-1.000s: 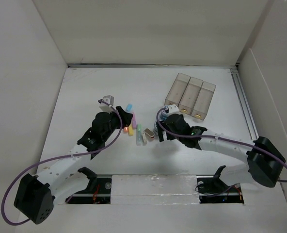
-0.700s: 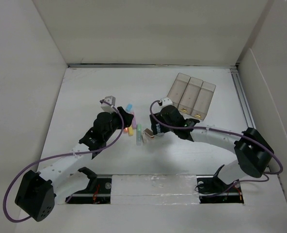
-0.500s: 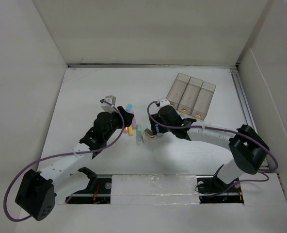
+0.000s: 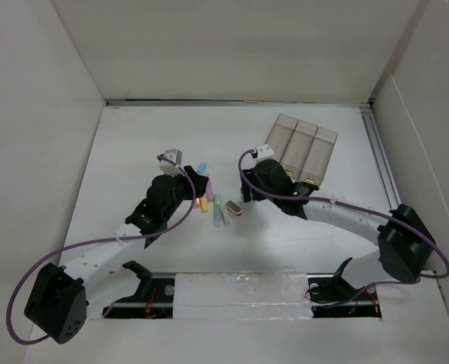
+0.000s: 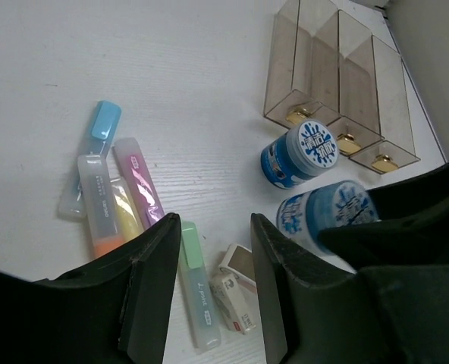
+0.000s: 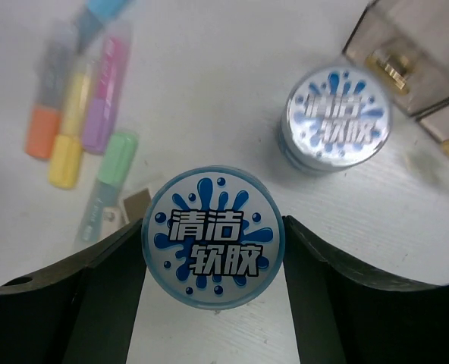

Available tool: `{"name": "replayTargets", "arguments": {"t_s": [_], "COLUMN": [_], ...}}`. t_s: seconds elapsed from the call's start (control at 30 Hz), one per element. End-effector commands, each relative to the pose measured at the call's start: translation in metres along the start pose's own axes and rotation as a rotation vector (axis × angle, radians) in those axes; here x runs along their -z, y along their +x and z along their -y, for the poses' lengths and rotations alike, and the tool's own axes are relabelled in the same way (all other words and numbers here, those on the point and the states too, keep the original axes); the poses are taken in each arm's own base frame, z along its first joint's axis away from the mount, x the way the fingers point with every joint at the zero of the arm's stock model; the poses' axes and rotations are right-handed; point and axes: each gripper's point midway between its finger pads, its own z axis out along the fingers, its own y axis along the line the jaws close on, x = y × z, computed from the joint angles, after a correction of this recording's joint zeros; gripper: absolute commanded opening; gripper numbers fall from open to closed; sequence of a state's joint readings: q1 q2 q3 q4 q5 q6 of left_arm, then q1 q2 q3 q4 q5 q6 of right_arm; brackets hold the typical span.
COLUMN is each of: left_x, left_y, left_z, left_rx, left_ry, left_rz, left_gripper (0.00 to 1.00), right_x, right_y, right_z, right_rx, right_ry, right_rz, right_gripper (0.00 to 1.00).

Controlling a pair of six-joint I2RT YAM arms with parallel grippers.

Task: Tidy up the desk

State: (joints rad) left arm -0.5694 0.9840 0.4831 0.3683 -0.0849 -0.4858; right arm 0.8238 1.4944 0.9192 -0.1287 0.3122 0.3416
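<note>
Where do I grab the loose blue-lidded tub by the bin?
Probably around its round wall, from straight above: the loose tub stands upright, lid up. The bin crowds one side, so close across the bare sides. The right tool holds its twin, so the left tool seems freer.

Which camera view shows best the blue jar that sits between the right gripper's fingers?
The right wrist view: the jar fills the middle, its printed lid sharp, inside the right gripper. The left wrist view shows its side, partly behind that gripper. In the top view the right arm hides it.
</note>
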Motion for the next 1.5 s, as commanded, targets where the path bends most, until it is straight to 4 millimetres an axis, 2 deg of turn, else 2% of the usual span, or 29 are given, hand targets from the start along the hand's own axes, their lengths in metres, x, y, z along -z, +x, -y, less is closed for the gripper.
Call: {"name": "replayTargets", "arguments": {"t_s": [0.0,0.07,0.17,0.2,0.27,0.3,0.37,0.4,0.43,0.5,0.53,0.6,0.63,0.67,0.77,0.87,1.03,1.07,1.27,1.47], "left_x": [0.004,0.007,0.012,0.012,0.016,0.017,0.020,0.021,0.024,0.027,0.030,0.033,0.036,0.037,0.040,0.040,0.035,0.034,0.033,0.030], "left_y": [-0.020,-0.023,-0.023,-0.022,-0.023,-0.017,-0.021,-0.021,-0.022,-0.023,-0.027,-0.031,-0.031,-0.033,-0.034,-0.033,-0.029,-0.029,-0.027,-0.023], "left_z": [0.007,0.011,0.014,0.013,0.013,0.010,0.012,0.012,0.013,0.013,0.015,0.016,0.016,0.017,0.017,0.019,0.018,0.020,0.020,0.019], "left_rx": [-0.021,-0.019,-0.021,-0.021,-0.017,-0.016,-0.013,-0.014,-0.013,-0.013,-0.009,-0.008,-0.009,-0.007,-0.005,-0.007,-0.009,-0.012,-0.014,-0.018], "left_ry": [0.033,0.055,0.082,0.079,0.086,0.085,0.097,0.097,0.101,0.106,0.116,0.119,0.120,0.123,0.133,0.138,0.136,0.146,0.144,0.141], "left_rz": [0.085,0.108,0.115,0.113,0.125,0.119,0.136,0.134,0.139,0.147,0.163,0.173,0.176,0.181,0.197,0.185,0.167,0.163,0.157,0.143], "left_gripper": [0.37,0.37,0.37,0.37,0.37,0.37,0.37,0.36,0.36,0.36,0.36,0.36,0.36,0.36,0.36,0.36,0.36,0.36,0.36,0.36], "right_x": [0.055,0.063,0.063,0.053,0.048,0.042,0.034,0.036,0.020,0.010,-0.001,-0.016,-0.016,-0.033,-0.056,-0.069,-0.093,-0.099,-0.112,-0.126], "right_y": [-0.117,-0.152,-0.186,-0.188,-0.202,-0.214,-0.225,-0.242,-0.241,-0.246,-0.255,-0.254,-0.264,-0.256,-0.244,-0.235,-0.215,-0.207,-0.193,-0.173], "right_z": [-0.008,0.017,0.054,0.062,0.079,0.096,0.114,0.127,0.134,0.153,0.159,0.168,0.174,0.177,0.192,0.201,0.205,0.212,0.214,0.217], "right_rx": [-0.103,-0.132,-0.167,-0.167,-0.162,-0.176,-0.178,-0.189,-0.185,-0.187,-0.189,-0.183,-0.187,-0.179,-0.182,-0.191,-0.191,-0.196,-0.203,-0.202], "right_ry": [-0.081,-0.045,0.034,0.052,0.090,0.130,0.171,0.183,0.196,0.235,0.245,0.254,0.265,0.274,0.306,0.306,0.293,0.306,0.288,0.300], "right_rz": [0.320,0.392,0.437,0.426,0.439,0.449,0.454,0.477,0.452,0.427,0.426,0.392,0.406,0.375,0.325,0.301,0.255,0.235,0.218,0.179], "right_gripper": [0.48,0.48,0.48,0.48,0.48,0.48,0.48,0.48,0.47,0.47,0.47,0.47,0.47,0.47,0.47,0.46,0.46,0.46,0.48,0.61]}}
